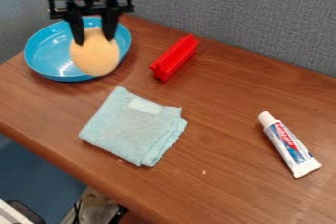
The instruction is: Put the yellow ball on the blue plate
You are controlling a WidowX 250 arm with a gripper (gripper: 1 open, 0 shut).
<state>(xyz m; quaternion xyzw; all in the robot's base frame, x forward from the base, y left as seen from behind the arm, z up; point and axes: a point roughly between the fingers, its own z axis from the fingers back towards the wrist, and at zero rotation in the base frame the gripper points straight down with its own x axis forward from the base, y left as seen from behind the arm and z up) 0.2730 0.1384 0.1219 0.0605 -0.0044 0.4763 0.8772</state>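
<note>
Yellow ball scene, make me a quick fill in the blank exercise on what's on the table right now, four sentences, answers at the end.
1. The gripper is shut on the ______ ball.
2. The ball hangs over the ______ plate.
3. The red block lies between the plate and the ______.
4. The teal cloth lies flat with ______ on top of it.

Missing words: yellow; blue; toothpaste tube; nothing

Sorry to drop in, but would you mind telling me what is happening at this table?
The gripper is shut on the yellow ball and holds it over the blue plate, not yet released. A pale teal cloth, a red block and a toothpaste tube lie on the wooden table.
</note>
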